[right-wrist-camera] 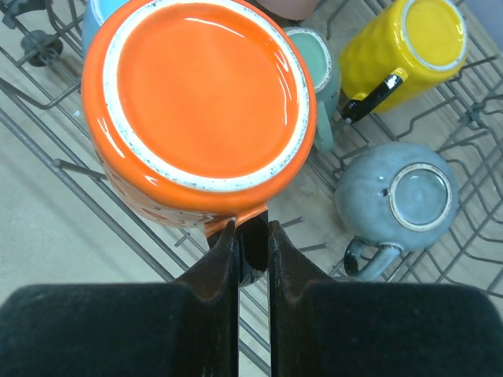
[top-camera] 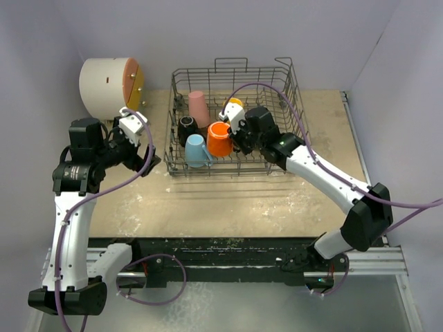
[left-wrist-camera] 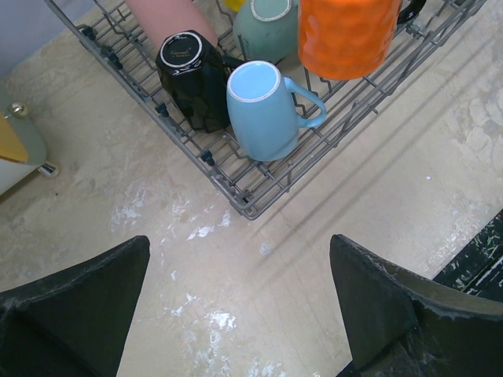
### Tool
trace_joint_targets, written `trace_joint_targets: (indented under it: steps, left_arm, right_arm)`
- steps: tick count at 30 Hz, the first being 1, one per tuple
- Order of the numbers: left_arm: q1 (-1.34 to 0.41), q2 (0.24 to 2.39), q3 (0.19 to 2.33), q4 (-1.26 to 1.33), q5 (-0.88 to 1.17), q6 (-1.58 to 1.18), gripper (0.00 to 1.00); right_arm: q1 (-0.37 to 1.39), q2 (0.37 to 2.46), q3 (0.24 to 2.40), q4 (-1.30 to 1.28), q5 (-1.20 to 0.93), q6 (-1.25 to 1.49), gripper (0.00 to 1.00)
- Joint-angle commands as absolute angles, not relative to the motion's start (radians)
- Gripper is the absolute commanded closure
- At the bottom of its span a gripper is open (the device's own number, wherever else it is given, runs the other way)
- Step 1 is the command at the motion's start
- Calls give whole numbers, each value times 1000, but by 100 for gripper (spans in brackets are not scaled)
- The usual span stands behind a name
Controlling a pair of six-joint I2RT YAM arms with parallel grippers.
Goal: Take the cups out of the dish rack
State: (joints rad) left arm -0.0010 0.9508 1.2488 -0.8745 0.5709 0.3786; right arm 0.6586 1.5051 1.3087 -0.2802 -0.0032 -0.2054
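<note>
Right tool [right-wrist-camera: 253, 232] pinching glossy orange mug [right-wrist-camera: 206, 102] by handle, wire rack [left-wrist-camera: 247, 203] beneath

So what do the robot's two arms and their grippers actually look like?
The left arm and right arm both have white links, black joints and a lilac cable looping alongside. Each wrist carries a small white camera block. The fingers are black, wedge-shaped and matte.
</note>
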Motion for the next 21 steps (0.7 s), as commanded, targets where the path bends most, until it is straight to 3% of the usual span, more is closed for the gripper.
trace_joint_targets:
  steps: [1,9,13,21]
  left_arm:
    - [0,941,1245,-824,620,429,1]
    - [0,810,1124,-742,799,637,1]
    - [0,751,1081,-639,859,691,1]
    - [0,692,1062,-553,979,846,1]
  right_arm:
    - [692,1431,1351,-203,125,-210,100]
    - [775,1392,1500,-357,165,59,100]
    - [787,1383,1554,-391,0,268,100]
    - [825,1306,1443,-202,-254,641,100]
